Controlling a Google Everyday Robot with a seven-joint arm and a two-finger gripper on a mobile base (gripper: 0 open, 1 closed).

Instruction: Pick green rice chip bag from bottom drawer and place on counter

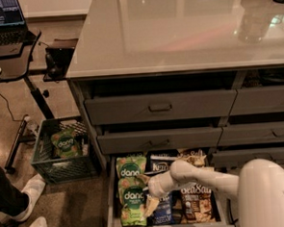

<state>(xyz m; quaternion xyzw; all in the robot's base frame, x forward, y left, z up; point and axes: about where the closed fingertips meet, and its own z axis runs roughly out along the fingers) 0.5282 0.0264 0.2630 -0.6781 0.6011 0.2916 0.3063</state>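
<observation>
From the one camera, looking down past the counter [175,31], the bottom drawer [110,204] stands pulled out, with snack bags packed inside. The green rice chip bag [132,197] lies flat along the drawer's left side, with another like it above. It looks light, crinkly and puffy, probably slippery and easily crushed. I'd pinch a sealed edge rather than its middle. The gripper [150,207] hangs right at that bag's right edge. It is spread wide open.

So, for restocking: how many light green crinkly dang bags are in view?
3: rear bag and middle bag along the grey bottom drawer's left, by the white gripper; a third bag in the dark floor crate. More may be hidden.
</observation>
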